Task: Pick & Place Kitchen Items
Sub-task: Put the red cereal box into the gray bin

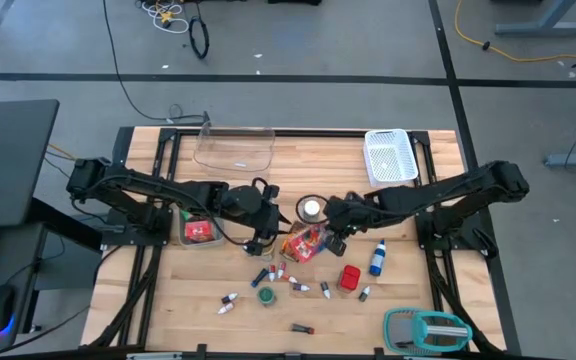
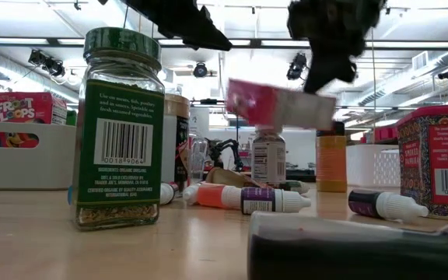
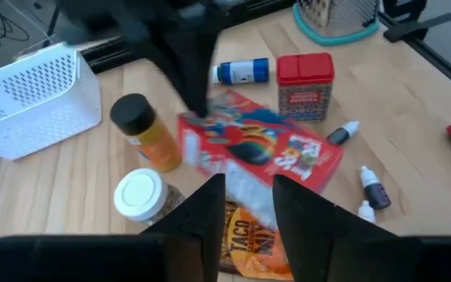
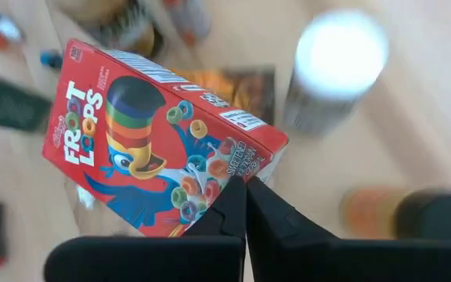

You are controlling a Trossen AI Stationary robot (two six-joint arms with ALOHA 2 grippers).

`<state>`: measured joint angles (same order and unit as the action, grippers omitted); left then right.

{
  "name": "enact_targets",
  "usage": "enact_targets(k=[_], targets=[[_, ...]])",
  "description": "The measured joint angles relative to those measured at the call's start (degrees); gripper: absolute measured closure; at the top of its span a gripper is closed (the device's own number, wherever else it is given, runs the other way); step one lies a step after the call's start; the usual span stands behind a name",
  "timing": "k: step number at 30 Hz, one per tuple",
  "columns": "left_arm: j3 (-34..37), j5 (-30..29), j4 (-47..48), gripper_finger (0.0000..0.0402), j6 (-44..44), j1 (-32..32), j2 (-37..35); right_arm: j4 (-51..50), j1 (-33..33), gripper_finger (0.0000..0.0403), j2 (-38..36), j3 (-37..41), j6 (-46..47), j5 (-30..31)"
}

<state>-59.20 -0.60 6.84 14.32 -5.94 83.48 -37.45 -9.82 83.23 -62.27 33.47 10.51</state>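
Spanning the whole scene is the wooden worktop (image 1: 298, 160), with a clear tray (image 1: 234, 148) and a white basket (image 1: 389, 155) along its far edge and a teal-and-grey grater (image 1: 426, 329) at the near right corner. Both dark arms reach in from the sides and meet near the middle.

The right tool (image 4: 246, 190) has its fingers pressed fully together, pinching the edge of the red cereal box (image 4: 159, 141). The low view shows the box tilted and raised off the worktop, hanging under that tool. It sits over the orange taco packet (image 3: 245, 244), between a white-lidded jar (image 3: 142, 195) and a red tin (image 3: 304, 84).

The left tool (image 3: 248, 205) hovers just beside the same box from the other side. Its fingers are partly apart, with nothing clearly between them; whether they touch the box I cannot tell. A second red box (image 1: 199, 231) lies in a clear container under the left arm.

Behind the cereal box stand a black-lidded orange jar (image 3: 144, 131) and a blue bottle (image 3: 243, 71) lying on its side. A green-lidded spice jar (image 2: 120, 128) stands upright close to the low camera.

Small dropper vials (image 3: 373, 186) are scattered on the near part of the worktop, several lying flat, well apart from the tools.
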Motion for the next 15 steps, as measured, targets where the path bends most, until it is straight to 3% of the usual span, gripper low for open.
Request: enact_targets(k=[4, 8, 15], targets=[[0.0, -0.11, 0.14, 0.0274, 3.95, -1.04, 0.0, -0.36, 0.86, 0.0402, -1.07, -2.64, -3.68, 1.69], [-0.02, -0.76, -0.81, 0.026, 12.97, -3.25, 0.0, -1.21, 4.38, 0.0402, -1.2, -4.48, -3.3, -5.47], [-0.02, -9.07, -0.91, 0.0233, 26.31, -7.12, 1.07, -0.14, 10.52, 0.0403, -1.03, -4.62, -2.43, -20.1]])
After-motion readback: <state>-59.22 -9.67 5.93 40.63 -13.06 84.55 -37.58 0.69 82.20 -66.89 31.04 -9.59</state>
